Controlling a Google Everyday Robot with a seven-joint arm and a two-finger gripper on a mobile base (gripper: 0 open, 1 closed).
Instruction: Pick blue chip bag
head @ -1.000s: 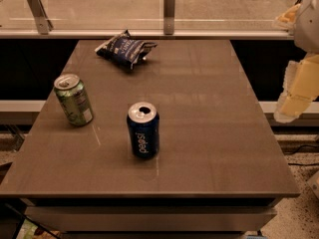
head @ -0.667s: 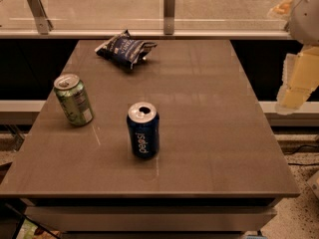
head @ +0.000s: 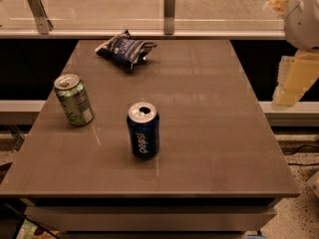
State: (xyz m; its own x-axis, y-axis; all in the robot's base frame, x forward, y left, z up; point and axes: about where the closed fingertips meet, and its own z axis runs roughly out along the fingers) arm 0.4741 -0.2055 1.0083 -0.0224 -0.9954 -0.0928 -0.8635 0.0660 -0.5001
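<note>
The blue chip bag (head: 124,48) is a crumpled dark navy foil bag with white lettering. It lies flat on the left half of the brown table (head: 209,128), near the back edge. My gripper (head: 294,81) hangs off the table's right side, beyond its edge and about level with the middle of the table. It is pale yellow below a white arm housing (head: 305,16). It is far to the right of the bag and touches nothing.
An upright blue Pepsi can (head: 143,130) stands at the table's centre front. A green can (head: 73,99) stands at the left. A glass rail with metal posts (head: 169,4) runs behind the table. The floor shows at the lower right.
My gripper and arm have shifted slightly at the right edge of the view. The bag and both cans have not moved.
</note>
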